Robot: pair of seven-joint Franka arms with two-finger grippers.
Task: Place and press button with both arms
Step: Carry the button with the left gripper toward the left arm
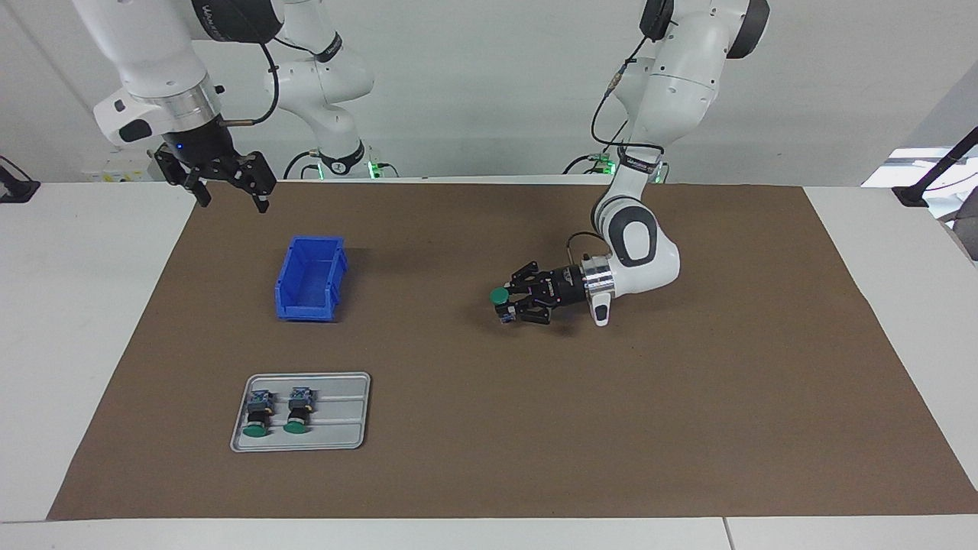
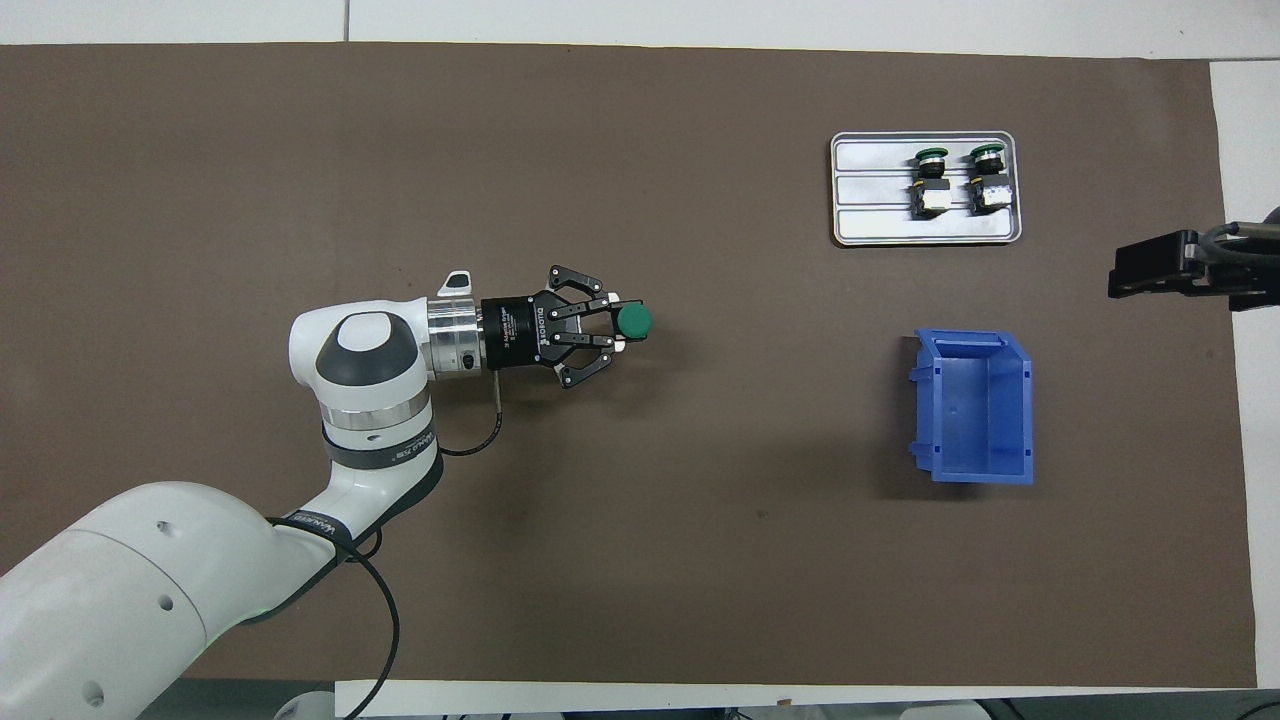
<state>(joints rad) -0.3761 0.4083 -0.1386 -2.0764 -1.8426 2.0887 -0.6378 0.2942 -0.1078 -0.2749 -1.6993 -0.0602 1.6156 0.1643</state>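
The button [image 1: 500,296] has a round green cap facing up and a black body, and my left gripper [image 1: 504,307] is shut on that body from the side. It is held upright, low over the middle of the brown mat [image 1: 535,428]; I cannot tell whether its base touches the mat. From overhead the green cap of the button [image 2: 633,320] shows just past the left gripper [image 2: 618,332]. My right gripper [image 1: 233,200] hangs open and empty, high over the mat's edge at the right arm's end, and shows as a dark block, the right gripper [image 2: 1150,272].
An empty blue bin [image 1: 309,279] [image 2: 975,405] stands on the mat toward the right arm's end. Farther from the robots, a grey tray [image 1: 340,389] [image 2: 870,225] holds two more green-capped buttons [image 1: 257,412] [image 1: 299,411] lying side by side.
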